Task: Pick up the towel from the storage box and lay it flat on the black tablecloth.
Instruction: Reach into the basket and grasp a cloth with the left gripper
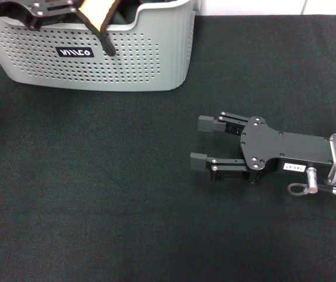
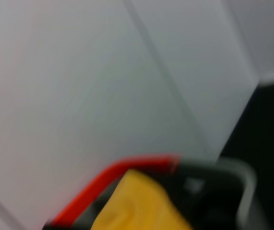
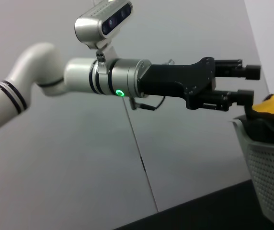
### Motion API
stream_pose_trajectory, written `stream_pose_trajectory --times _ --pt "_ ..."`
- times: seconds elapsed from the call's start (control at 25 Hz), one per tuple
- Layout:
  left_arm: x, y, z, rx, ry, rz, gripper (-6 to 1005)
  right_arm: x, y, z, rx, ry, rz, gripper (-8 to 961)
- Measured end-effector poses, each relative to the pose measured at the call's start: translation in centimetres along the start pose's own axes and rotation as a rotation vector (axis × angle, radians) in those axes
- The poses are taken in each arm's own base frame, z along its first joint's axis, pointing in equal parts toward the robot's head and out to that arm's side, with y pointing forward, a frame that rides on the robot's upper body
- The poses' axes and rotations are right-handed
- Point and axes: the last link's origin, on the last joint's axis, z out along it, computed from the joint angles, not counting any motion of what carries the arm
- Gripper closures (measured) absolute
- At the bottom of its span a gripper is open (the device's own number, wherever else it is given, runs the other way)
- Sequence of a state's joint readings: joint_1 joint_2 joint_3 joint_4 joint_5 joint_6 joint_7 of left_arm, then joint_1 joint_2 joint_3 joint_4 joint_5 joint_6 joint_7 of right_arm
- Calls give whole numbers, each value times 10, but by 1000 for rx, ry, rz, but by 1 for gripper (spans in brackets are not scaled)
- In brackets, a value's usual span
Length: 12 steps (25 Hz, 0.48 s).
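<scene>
Right gripper (image 1: 195,143), jaws apart, is hovering above the black tablecloth (image 1: 97,194); left gripper (image 3: 252,84), jaws apart, is hovering above the far-left perforated grey plastic storage box (image 1: 150,53) holding the yellow fleecy towel (image 3: 273,108).

My right gripper (image 1: 198,143) is just parked low out front, arm reaching in from my right, fingers spread apart and pointing to my left. My left gripper (image 3: 253,84) is held up high, arm stretched out level, fingers open with a clear gap.
</scene>
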State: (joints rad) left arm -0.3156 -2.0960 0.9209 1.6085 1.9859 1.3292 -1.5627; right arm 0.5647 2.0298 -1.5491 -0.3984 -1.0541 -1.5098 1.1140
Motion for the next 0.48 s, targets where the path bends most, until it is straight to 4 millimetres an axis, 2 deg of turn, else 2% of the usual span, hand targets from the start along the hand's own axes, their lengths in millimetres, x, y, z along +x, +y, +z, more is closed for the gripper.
stream_pose_trajectory --times 0.2,0.48 --pt "-7 0 11 2 -156 54 320 1 -2 0 19 0 5 125" --pt "-12 -3 14 51 -180 70 320 1 -5 1 30 10 -1 125"
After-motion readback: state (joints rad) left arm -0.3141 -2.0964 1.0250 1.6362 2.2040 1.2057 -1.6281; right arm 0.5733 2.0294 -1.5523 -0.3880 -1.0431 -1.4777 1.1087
